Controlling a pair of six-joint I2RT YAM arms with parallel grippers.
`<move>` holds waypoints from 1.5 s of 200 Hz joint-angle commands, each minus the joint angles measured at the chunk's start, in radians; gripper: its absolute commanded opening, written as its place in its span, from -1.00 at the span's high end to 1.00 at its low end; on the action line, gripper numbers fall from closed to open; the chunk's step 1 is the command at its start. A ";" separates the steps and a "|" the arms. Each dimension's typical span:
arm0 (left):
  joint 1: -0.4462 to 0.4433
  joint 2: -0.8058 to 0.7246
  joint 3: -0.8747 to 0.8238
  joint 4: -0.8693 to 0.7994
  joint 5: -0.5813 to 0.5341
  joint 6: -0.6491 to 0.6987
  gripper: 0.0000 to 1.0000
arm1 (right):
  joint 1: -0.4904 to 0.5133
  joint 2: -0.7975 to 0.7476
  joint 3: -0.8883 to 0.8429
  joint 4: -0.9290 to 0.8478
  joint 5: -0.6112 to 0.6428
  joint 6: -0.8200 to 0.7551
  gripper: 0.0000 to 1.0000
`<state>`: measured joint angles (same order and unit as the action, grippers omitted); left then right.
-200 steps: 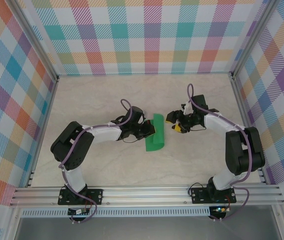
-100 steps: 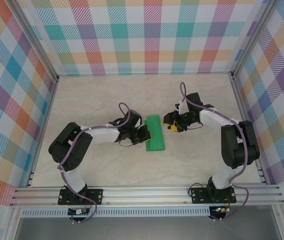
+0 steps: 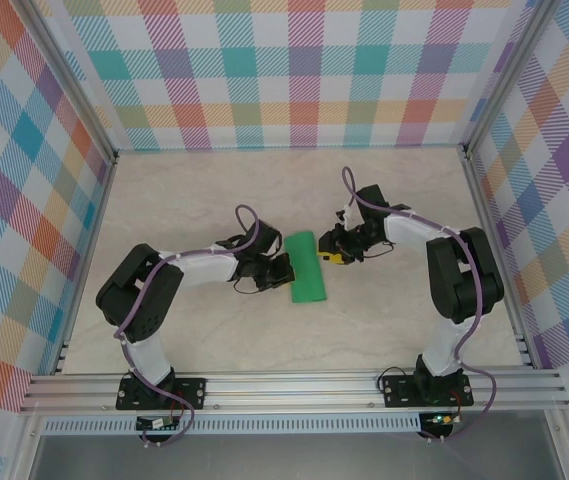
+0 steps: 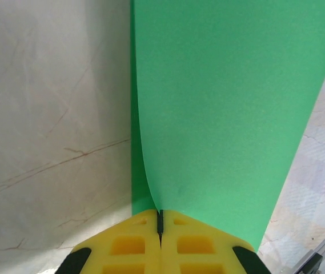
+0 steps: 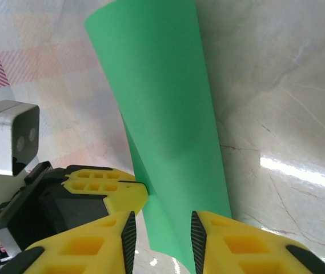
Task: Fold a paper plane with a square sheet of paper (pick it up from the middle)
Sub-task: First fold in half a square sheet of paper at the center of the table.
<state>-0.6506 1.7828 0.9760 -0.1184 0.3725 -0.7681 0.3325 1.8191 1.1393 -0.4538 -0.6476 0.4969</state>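
Both arms bent inward, wrists low over marbled table [image 3: 194, 200] centre. Left gripper [image 4: 159, 214] clamped on one edge of paper sheet [image 3: 306, 268]. Right gripper [image 5: 162, 220] held apart, hovering by opposite edge. Sheet thin, matte, bright green, bowed upward between grippers.

The square sheet of paper [image 3: 306, 267] lies near the middle of the tabletop [image 3: 214, 190], curled over on itself and running from near to far, between the two grippers. The left gripper [image 3: 282, 270] is at the sheet's left edge, with that edge caught between its fingers. The right gripper [image 3: 332, 250] is at the far right edge, with both fingers above the paper. The arm bases [image 3: 159, 385] stand at the near edge, left and right of the sheet, with walls [image 3: 294, 80] left, right and behind.
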 commanded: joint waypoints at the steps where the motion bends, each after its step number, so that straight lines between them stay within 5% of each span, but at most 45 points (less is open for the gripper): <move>1: 0.014 0.011 0.040 -0.046 -0.005 0.036 0.96 | 0.010 0.007 0.019 0.012 -0.037 0.002 0.36; 89: 0.017 0.050 0.074 -0.090 -0.019 0.068 0.95 | 0.022 0.050 0.023 0.076 -0.117 0.031 0.52; 165: 0.019 0.053 0.075 -0.072 -0.007 0.066 0.91 | 0.049 0.115 0.055 0.035 -0.043 0.008 0.48; 242: 0.050 0.032 0.027 0.058 0.045 0.006 0.50 | 0.050 0.140 0.065 0.029 -0.041 -0.006 0.47; 300: 0.087 0.045 -0.010 0.171 0.107 -0.049 0.42 | 0.050 0.142 0.069 0.026 -0.051 -0.011 0.47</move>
<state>-0.5793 1.8248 0.9844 -0.0212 0.4305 -0.7834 0.3752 1.9499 1.1828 -0.4099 -0.6849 0.5106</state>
